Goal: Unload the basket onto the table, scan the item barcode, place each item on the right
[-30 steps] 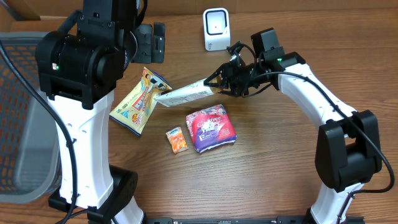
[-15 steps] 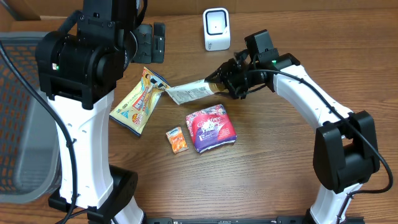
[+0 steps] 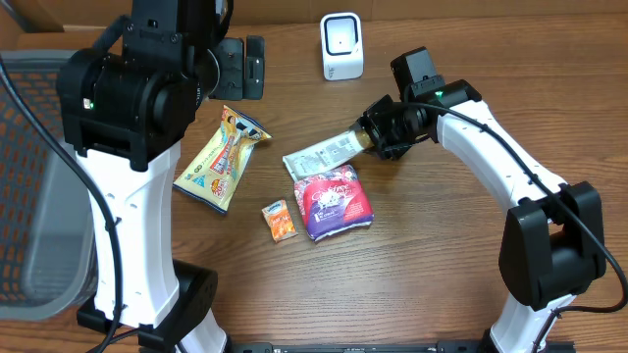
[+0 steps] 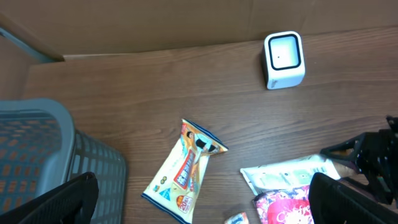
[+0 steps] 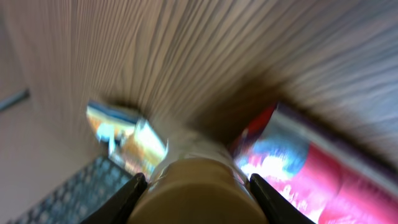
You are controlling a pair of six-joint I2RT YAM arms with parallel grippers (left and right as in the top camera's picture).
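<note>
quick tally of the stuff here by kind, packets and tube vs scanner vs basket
packets and tube: 4 (yellow snack bag, white squeeze tube, pink and purple pack, small orange sachet)
white box-shaped barcode scanner: 1
grey mesh basket: 1
total: 6

I work over a brown wood-grain table (image 3: 442,265) whose boards run side to side. Along its far edge stands a plain cardboard wall (image 4: 155,25), tan and creased. Off the table's left end sits a grey lattice basket (image 4: 37,149), orange showing through its mesh. The light is even, with soft shadows.
</note>
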